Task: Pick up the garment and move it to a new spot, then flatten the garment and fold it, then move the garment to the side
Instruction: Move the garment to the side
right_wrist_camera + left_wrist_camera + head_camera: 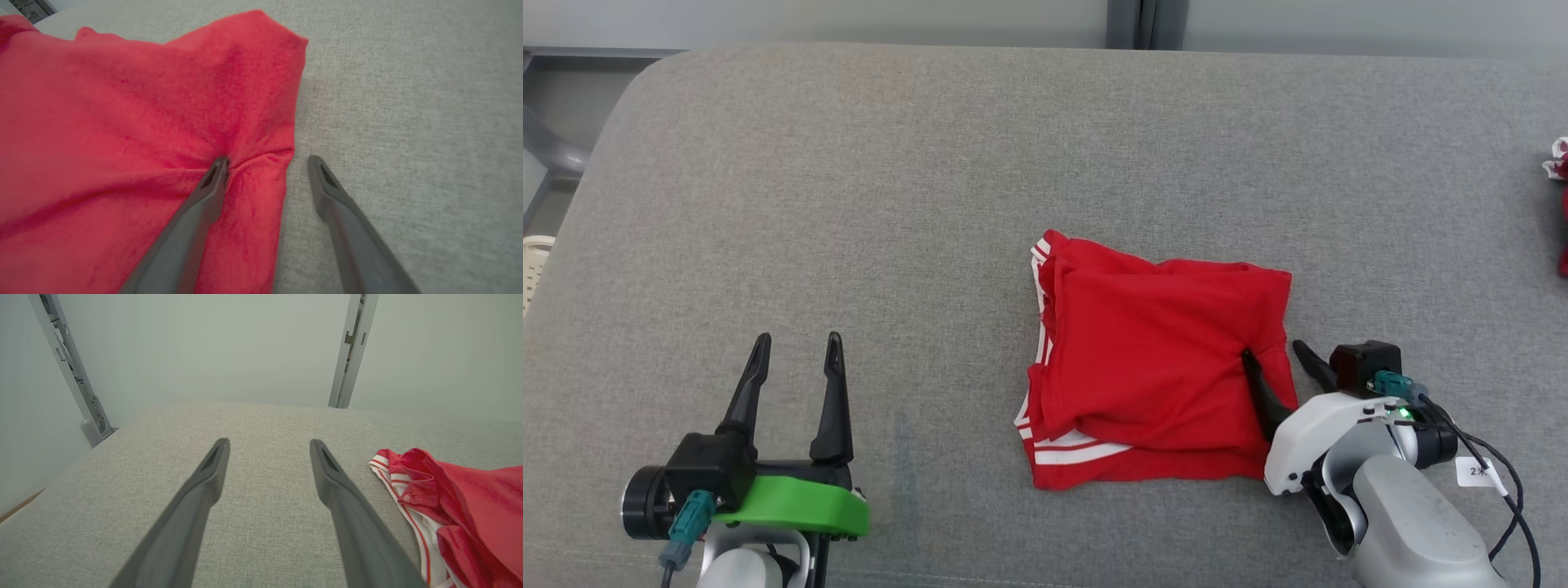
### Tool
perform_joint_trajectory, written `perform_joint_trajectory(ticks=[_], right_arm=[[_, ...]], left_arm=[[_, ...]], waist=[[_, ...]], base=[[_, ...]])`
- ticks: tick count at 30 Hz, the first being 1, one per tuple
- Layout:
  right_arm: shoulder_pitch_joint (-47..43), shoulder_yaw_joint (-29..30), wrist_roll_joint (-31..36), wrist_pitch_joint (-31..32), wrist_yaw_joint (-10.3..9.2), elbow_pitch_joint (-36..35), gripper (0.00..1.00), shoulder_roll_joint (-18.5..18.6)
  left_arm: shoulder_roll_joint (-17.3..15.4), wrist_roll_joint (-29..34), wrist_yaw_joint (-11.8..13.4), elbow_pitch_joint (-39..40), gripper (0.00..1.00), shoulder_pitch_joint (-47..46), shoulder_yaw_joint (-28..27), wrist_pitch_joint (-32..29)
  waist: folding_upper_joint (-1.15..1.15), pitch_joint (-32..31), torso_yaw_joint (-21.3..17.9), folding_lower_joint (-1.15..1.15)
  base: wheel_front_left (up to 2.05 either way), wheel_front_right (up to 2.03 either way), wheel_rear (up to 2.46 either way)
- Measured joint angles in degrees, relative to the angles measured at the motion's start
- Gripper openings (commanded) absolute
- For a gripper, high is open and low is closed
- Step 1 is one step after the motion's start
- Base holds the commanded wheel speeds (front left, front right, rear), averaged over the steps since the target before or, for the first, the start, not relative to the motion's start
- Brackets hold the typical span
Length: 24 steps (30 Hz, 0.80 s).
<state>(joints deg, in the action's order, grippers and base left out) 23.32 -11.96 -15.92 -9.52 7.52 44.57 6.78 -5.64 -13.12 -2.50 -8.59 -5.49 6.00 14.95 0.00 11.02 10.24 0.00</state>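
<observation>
Head view of one grey fabric-covered surface (pixel 849 204), with one red garment (pixel 1160 359) lying on it, right of centre and in the lower half of the frame. There are two grippers, one in each lower corner.

The garment is folded into a compact, nearly square block of several layers, so no long axis stands out clearly. Its white-striped hems run top to bottom along the block's left side and curl along the lower left corner. A plain red edge forms its right side.

The left gripper (pixel 798 338) sits at the lower left, well apart from the garment. Its two dark fingers point up the frame, spread and holding nothing.

The right gripper (pixel 1271 349) is at the lower right, its fingers angled up and to the left. The jaws are spread and straddle the garment's right edge. In the right wrist view, one fingertip (pixel 218 167) presses into the red cloth and dimples it. The other rests over bare grey surface just beside the edge. Nothing is clamped.

One small red-and-white item (pixel 1558 175) shows at the far right edge, cut off by the frame and too partial to identify.
</observation>
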Motion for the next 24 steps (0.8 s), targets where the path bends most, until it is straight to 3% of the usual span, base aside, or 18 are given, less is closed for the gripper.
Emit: perform_joint_trajectory(ticks=[1,2,3,4,8,12,19,24], right_arm=[[0.4,-0.3,-0.3,-0.2,0.00,0.6,1.00,-0.1],[0.7,-0.6,-0.7,-0.3,0.00,0.9,0.46,-0.3],[0.8,-1.1,-1.3,-0.5,-0.02,1.1,0.18,-0.3],[1.0,-1.5,-2.2,-0.9,-0.05,1.2,0.00,-0.5],[2.2,-3.8,-3.6,-1.7,-0.03,1.5,0.00,-0.7],[4.7,-6.0,-3.7,-1.9,0.03,1.4,0.00,1.5],[13.7,-9.4,-4.3,-0.1,0.03,-0.9,0.00,10.1],[20.5,-11.9,-5.9,2.2,0.02,-4.4,0.00,18.8]], left_arm=[[0.1,0.0,0.0,-0.2,1.00,-0.2,0.1,0.0],[0.2,0.1,0.0,-0.3,1.00,-0.3,0.2,0.0],[0.3,0.1,0.0,-0.4,1.00,-0.5,0.2,0.0],[0.4,0.1,0.0,-0.4,1.00,-0.7,0.1,0.0],[0.7,0.2,0.0,-0.1,1.00,-0.9,-0.1,0.0],[1.0,0.3,0.0,0.3,1.00,-1.0,-0.2,0.0],[1.5,0.8,-0.1,1.5,1.00,-2.4,-0.1,0.0],[1.8,2.2,-0.1,3.1,1.00,-5.3,0.3,0.1]], waist=[[0.00,0.2,0.0,0.00],[0.00,0.4,0.0,0.00],[0.00,0.5,0.0,0.00],[0.00,0.6,0.0,0.00],[0.00,0.9,-0.3,0.00],[0.00,1.4,-0.7,0.00],[0.00,4.4,-2.0,0.00],[0.00,8.4,-3.6,0.00]], base=[[0.00,0.00,0.00],[0.00,0.00,0.00],[0.00,0.00,0.00],[0.00,0.00,0.00],[0.00,0.00,0.00],[0.00,0.00,0.00],[0.00,0.00,0.00],[0.00,0.00,0.00]])
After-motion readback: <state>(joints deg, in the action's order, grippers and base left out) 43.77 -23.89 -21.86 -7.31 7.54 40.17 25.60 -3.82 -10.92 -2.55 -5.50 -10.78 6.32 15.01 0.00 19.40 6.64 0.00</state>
